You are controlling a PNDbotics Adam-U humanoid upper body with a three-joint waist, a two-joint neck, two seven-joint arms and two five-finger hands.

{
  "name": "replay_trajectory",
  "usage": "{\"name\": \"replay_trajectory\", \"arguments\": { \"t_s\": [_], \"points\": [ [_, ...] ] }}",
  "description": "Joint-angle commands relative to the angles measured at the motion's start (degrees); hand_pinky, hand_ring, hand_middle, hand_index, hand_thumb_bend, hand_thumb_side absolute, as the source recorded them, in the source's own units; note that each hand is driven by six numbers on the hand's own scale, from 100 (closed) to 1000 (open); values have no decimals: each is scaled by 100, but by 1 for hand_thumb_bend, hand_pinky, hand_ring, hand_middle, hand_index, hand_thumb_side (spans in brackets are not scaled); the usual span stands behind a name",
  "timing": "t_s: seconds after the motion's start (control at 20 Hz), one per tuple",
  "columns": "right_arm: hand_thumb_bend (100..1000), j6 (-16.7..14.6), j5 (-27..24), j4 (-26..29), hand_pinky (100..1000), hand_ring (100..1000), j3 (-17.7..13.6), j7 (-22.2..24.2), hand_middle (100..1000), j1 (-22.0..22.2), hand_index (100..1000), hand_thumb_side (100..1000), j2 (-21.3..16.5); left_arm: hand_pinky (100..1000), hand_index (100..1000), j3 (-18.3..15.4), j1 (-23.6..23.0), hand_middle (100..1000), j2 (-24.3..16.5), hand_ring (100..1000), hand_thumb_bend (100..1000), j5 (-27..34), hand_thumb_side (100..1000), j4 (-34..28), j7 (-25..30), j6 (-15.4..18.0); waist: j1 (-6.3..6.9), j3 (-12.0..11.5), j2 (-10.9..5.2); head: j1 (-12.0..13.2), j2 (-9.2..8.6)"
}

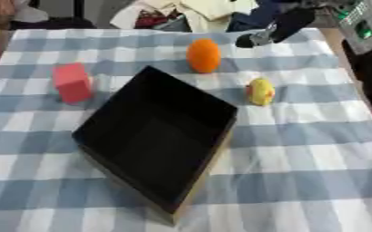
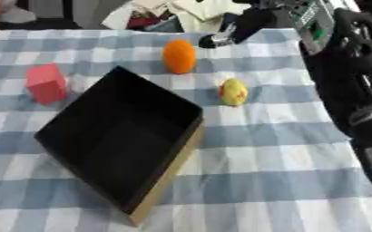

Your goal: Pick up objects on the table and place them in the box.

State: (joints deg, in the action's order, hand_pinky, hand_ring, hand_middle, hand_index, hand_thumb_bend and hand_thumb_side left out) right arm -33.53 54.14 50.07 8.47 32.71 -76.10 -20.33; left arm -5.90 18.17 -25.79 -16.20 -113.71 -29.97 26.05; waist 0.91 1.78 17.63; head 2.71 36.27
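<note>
Right now your right hand (image 1: 256, 38) hangs at the far edge of the table, dark and small in both views, and you cannot tell from here whether its fingers are spread or curled; it seems to carry nothing. The orange ball (image 1: 203, 55) sits just to the left of that hand and slightly nearer you, clear of it, so it looks like the first thing to go for. The yellow fruit-like piece (image 1: 260, 91) lies nearer you than the hand, almost straight below it, with its longer side upright. The black box (image 1: 209, 167) is empty and lies well to the hand's near left, set diagonally on the table. The red block (image 1: 71, 82) stands beyond the box's left wall, farthest from this hand. Your left hand shows in neither view, so the right is the one placed for the ball
</note>
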Motion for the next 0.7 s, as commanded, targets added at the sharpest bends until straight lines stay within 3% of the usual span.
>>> {"name": "replay_trajectory", "arguments": {
  "t_s": [0.05, 0.35, 0.7],
  "points": [
    [527, -420, 93, 55, 937, 972, -34, 714, 922, -88, 949, 752, -181, 536, 833, -64, 24, 662, -190, 721, 180, -18, 892, -88, -26, -5, 5, 6, -151, 23, -4],
    [545, -323, 160, 54, 948, 959, -15, 1114, 926, -44, 962, 651, -217, 535, 832, -63, 14, 662, -189, 722, 179, -20, 891, -88, -25, -13, 3, 21, -153, 29, -11],
    [537, -214, 208, -137, 944, 937, 52, 1234, 914, 29, 953, 521, -247, 534, 832, -62, 1, 662, -183, 722, 176, -27, 888, -88, -14, -21, -4, 20, -151, 41, -23]
  ]
}}
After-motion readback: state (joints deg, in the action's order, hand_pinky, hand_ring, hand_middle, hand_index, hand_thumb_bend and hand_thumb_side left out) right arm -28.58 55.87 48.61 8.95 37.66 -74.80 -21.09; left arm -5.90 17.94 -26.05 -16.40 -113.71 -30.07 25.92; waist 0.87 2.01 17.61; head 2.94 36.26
